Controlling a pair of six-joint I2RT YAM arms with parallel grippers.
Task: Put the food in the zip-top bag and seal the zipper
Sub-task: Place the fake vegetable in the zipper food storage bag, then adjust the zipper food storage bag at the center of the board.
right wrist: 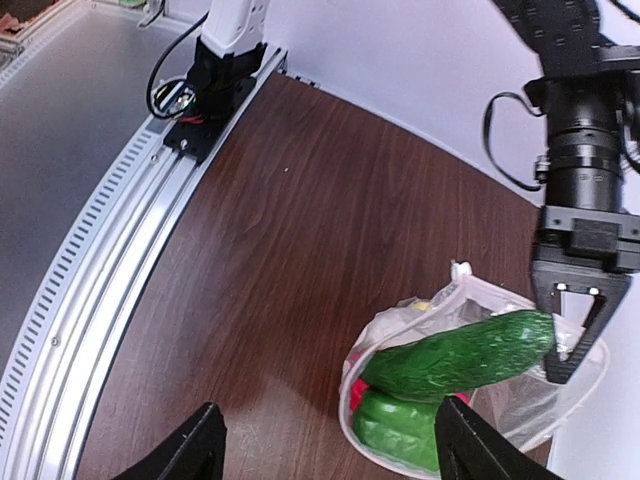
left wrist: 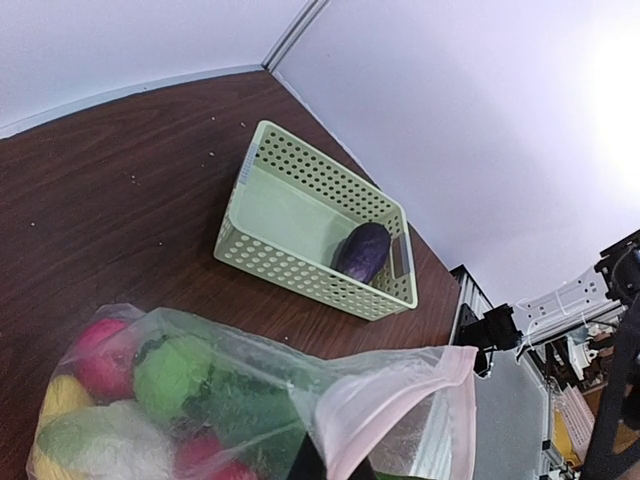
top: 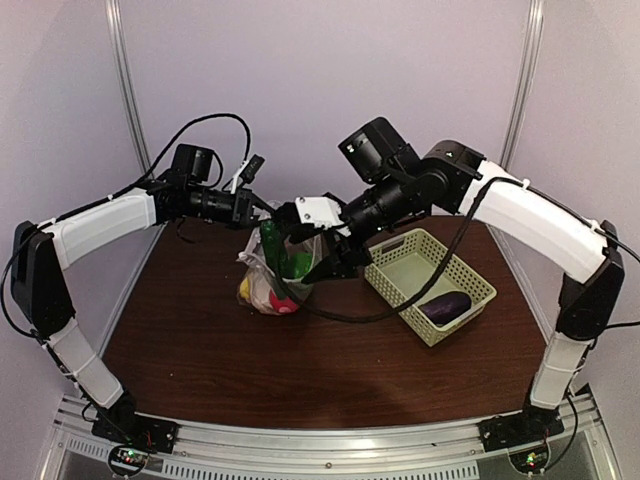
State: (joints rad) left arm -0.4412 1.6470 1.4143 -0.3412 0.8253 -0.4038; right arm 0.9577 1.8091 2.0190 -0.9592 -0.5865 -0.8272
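The zip-top bag (top: 272,285) stands mouth-up on the table and holds several food pieces: green, red-pink, yellow and white. A green cucumber (top: 268,238) sticks out of its mouth; in the right wrist view the cucumber (right wrist: 462,355) lies across the rim over a green round piece (right wrist: 398,428). My left gripper (top: 266,212) is shut on the bag's upper edge by the pinkish-white zipper (left wrist: 392,400). My right gripper (top: 335,265) is open and empty, just right of the bag mouth (right wrist: 335,450). A purple eggplant (top: 445,306) lies in the basket.
A pale green lattice basket (top: 400,262) stands right of the bag; it also shows in the left wrist view (left wrist: 290,200) with the eggplant (left wrist: 362,252) inside. The table's metal front rail (right wrist: 100,230) lies to the left in the right wrist view.
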